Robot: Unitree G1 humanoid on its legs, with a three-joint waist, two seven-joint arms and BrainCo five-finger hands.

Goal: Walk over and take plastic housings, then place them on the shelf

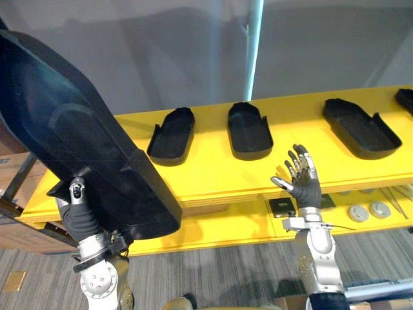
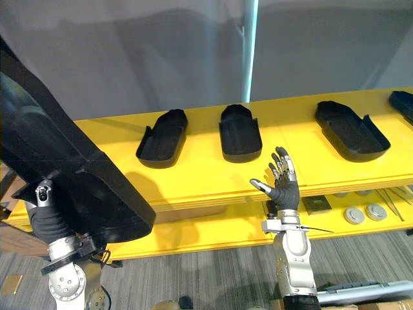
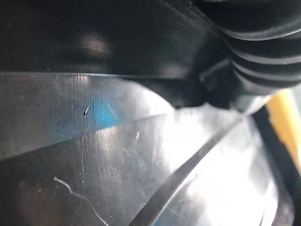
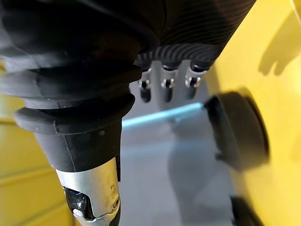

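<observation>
Left-hand grasp first: my left hand [image 1: 80, 216] is pinching the held housing [image 1: 71, 142] by its lower end, the thumb lying on the near face while the fingers are sitting behind it, out of my sight. The black shell is standing tilted above those fingers, up in the air in front of the yellow shelf [image 1: 213, 171]. My right hand [image 1: 303, 184] is hovering released, its fingers [image 1: 298, 161] straight, spread and pointing up, gripping nothing, just before the shelf's front edge. Beyond those fingertips, more black shells are lying open side up on the top board: the left housing [image 1: 172, 134] and the middle housing [image 1: 250, 130] to their left, and the right housing [image 1: 361, 128] and the far-right housing [image 1: 406, 98] to their right.
</observation>
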